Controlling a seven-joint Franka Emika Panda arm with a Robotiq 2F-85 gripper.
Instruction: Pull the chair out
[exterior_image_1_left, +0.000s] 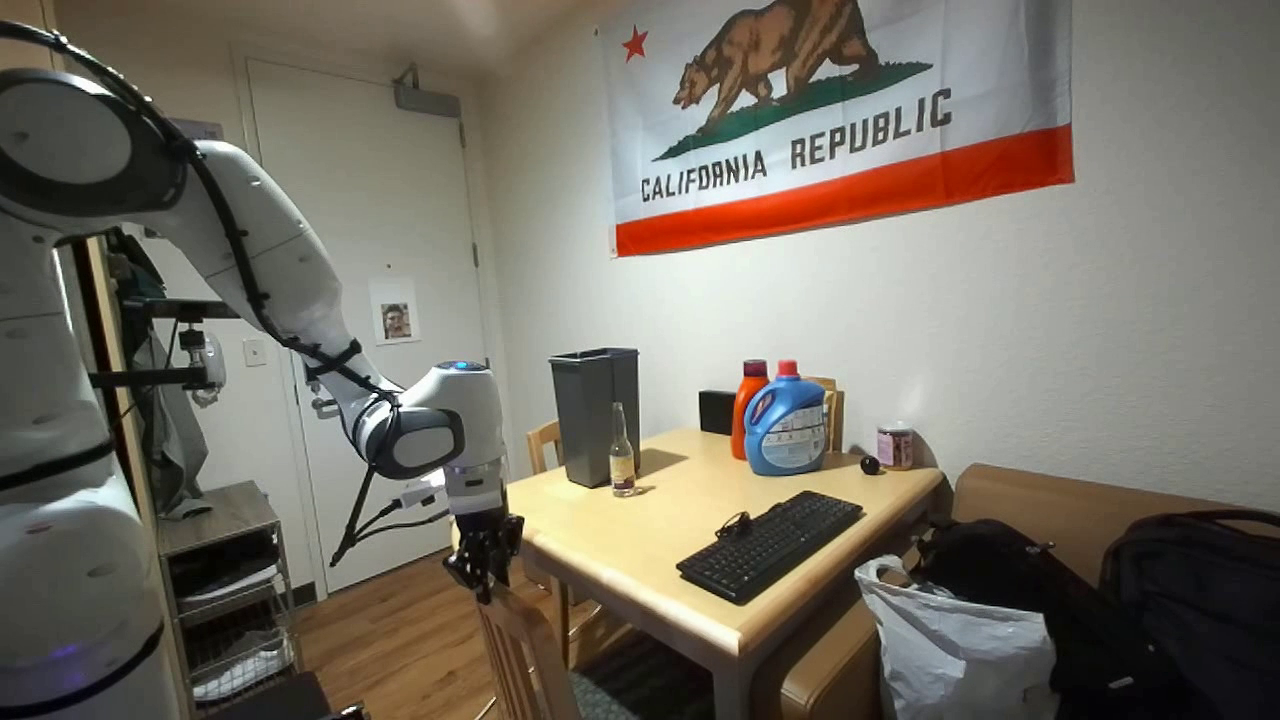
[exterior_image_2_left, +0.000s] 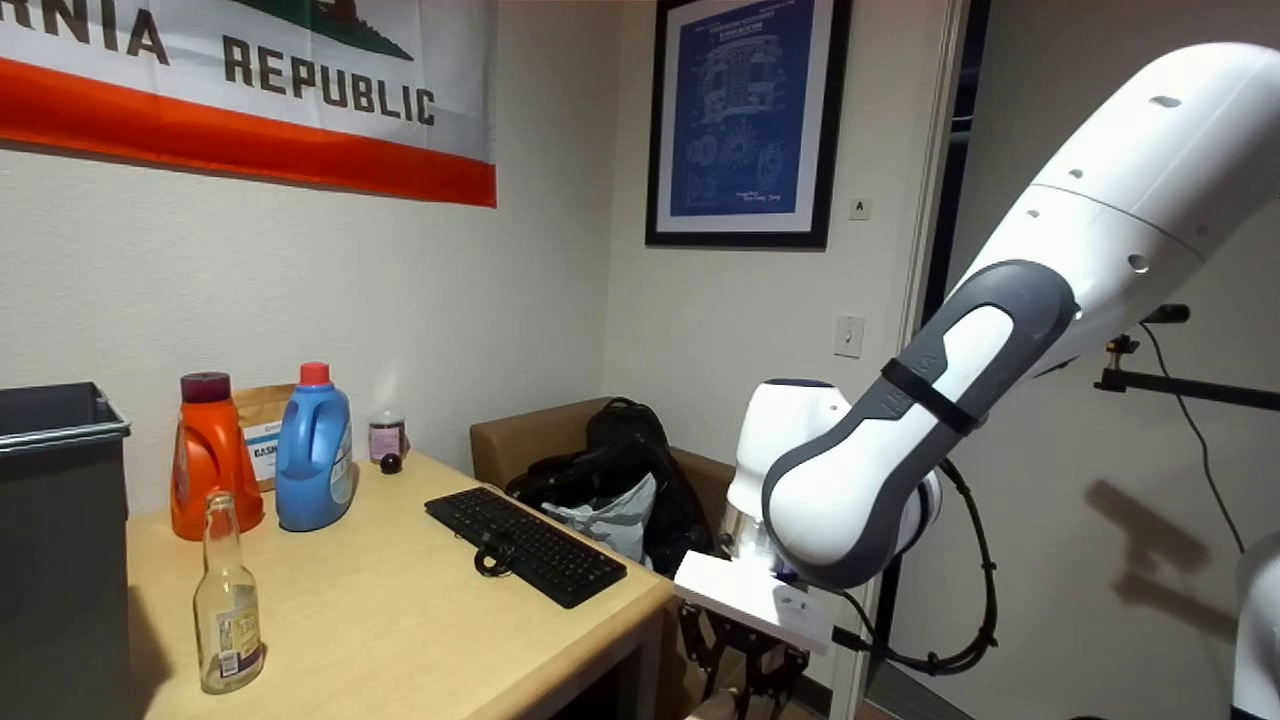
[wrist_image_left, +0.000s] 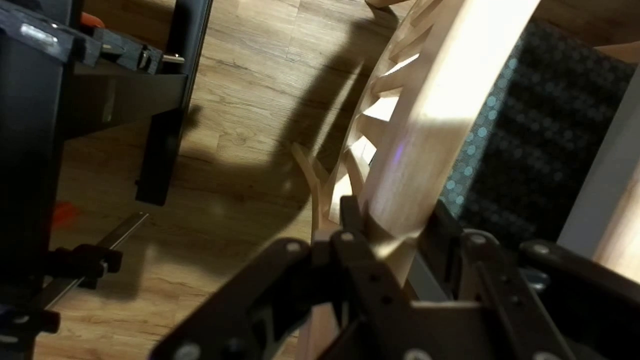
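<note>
One chair (wrist_image_left: 425, 140), tool (wrist_image_left: 395, 212) straddling it, clear in wrist view

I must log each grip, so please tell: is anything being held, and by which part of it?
The chair, it appears: the gripper is closed on its top rail, near one end.

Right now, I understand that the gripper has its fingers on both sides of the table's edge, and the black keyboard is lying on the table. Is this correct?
Not quite: the gripper has its fingers on both sides of the chair's top rail, not the edge of the table, as the wrist view shows. The black keyboard is indeed lying on the table.
</note>
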